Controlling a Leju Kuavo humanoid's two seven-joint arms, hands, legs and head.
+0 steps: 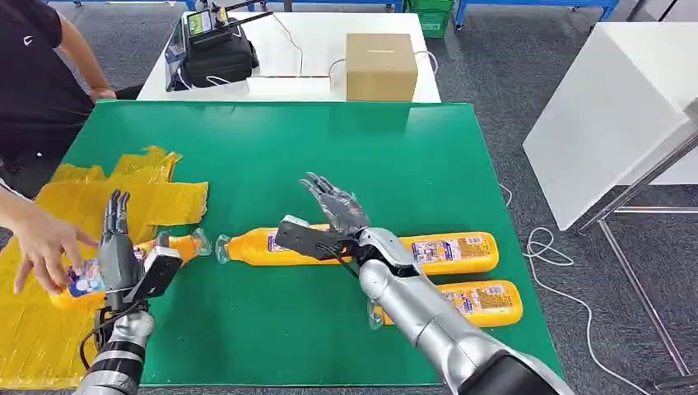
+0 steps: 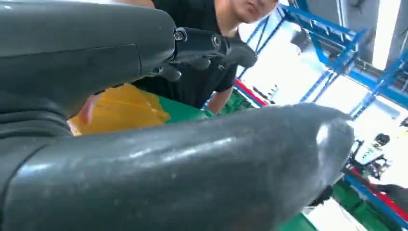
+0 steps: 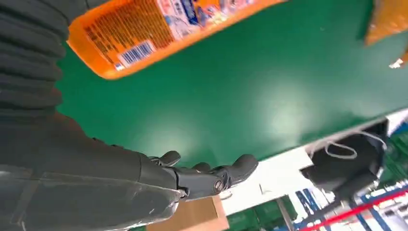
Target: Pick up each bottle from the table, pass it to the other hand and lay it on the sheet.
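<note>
Four orange plastic bottles with printed labels lie on their sides. One bottle [image 1: 148,259], nearest the sheet, rests across the edge of the crumpled yellow plastic sheet [image 1: 123,202], its clear cap end on the green counter [image 1: 272,156]. Your left robot hand [image 1: 115,247] sits over it, fingers straight and pointing away; whether it grasps the bottle or merely rests on it, you cannot tell. A person's hand [image 1: 41,243] touches the same bottle's labelled end from the sheet side.

The second and third bottles, end to end in the middle, lie on the counter, partly behind your right forearm. Your right robot hand [image 1: 333,206] hovers just beyond them, released, fingers spread and holding nothing. The fourth bottle [image 1: 481,300] lies nearest the robot, beside the right arm.

Behind the counter stand a brown cardboard box [image 1: 380,66] and a black bag [image 1: 216,58] on a white table [image 1: 304,41].

Risks, as a judgement: the left robot hand may trap the person's fingers if it closes; the round bottles may roll when nudged by the right forearm; a cap-end grasp may let the bottle tip.
</note>
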